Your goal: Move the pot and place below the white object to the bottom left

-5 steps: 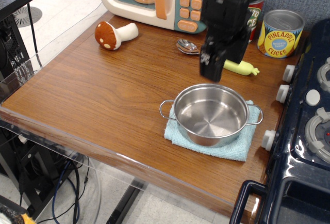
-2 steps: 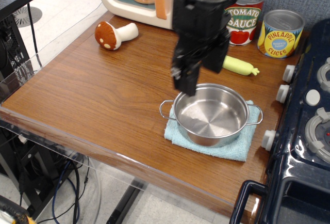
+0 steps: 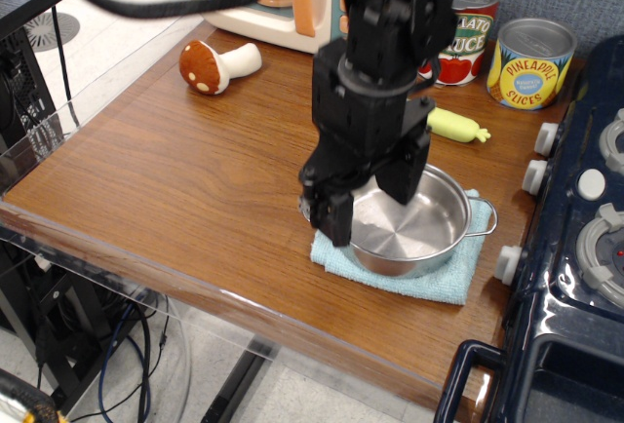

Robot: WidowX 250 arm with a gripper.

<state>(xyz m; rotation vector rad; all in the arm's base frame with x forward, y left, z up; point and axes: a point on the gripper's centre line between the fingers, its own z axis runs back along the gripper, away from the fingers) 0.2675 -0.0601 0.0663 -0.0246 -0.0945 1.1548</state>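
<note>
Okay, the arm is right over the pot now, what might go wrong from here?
1. The gripper is at the pot's left rim, its jaws hidden; a thin-rim grasp may slip.
2. The pot sits on a cloth, which may drag along when lifted.
3. The mushroom lies toward the far left; a low carry might knock it.

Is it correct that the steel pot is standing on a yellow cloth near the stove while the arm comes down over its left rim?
Not quite: the cloth under the pot is light blue, not yellow, as observation.image shows. The rest holds: the gripper is over its left rim, by the stove.
</note>
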